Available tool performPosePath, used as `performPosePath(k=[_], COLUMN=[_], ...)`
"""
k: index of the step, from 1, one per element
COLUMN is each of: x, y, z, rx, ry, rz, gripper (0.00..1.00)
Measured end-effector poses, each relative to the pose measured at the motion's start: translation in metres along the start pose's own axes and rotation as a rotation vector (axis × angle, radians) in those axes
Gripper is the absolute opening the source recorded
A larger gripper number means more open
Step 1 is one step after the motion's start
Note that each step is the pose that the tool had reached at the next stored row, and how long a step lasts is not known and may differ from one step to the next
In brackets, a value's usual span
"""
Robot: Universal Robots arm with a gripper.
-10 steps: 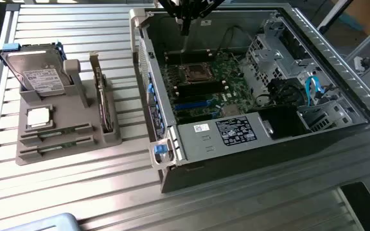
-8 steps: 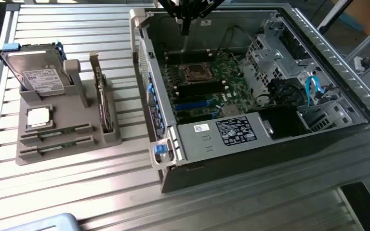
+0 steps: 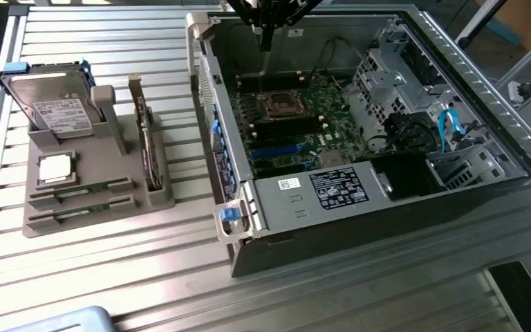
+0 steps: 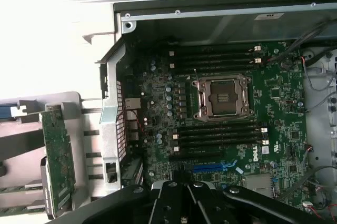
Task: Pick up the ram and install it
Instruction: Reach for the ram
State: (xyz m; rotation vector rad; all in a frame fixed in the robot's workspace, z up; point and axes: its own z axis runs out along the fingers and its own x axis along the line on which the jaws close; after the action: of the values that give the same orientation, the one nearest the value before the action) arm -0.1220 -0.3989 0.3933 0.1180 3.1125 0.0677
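Note:
Two ram sticks, thin green boards, lie in slots at the front of the grey holder (image 3: pixel 155 197): one ram (image 3: pixel 86 188) and a second ram (image 3: pixel 79 216) just in front of it. My gripper (image 3: pixel 265 43) hangs over the back of the open computer case (image 3: pixel 339 228), above the motherboard (image 3: pixel 289 128) and far from the holder. In the wrist view the gripper (image 4: pixel 184 208) is shut with nothing between its dark fingers. Below it lie the CPU socket (image 4: pixel 221 97) and long black memory slots (image 4: pixel 216 56) on either side of the socket.
The holder also carries a silver hard drive (image 3: pixel 58 107), a CPU chip (image 3: pixel 55 168) and an upright expansion card (image 3: pixel 144 142), whose green board shows in the wrist view (image 4: pixel 58 161). Blue cables (image 3: pixel 447 128) and a drive cage sit at the case's right in the exterior view.

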Motion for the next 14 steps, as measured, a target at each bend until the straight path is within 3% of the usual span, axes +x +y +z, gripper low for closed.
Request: performPosePath(k=[5, 14], x=[0.003, 0.027], y=[-0.0003, -0.002], z=[-0.0001, -0.0007], rx=[0.0, 0.0], ry=[0.0, 0.0], rz=[0.0, 0.0], gripper=[0.1, 0.1])
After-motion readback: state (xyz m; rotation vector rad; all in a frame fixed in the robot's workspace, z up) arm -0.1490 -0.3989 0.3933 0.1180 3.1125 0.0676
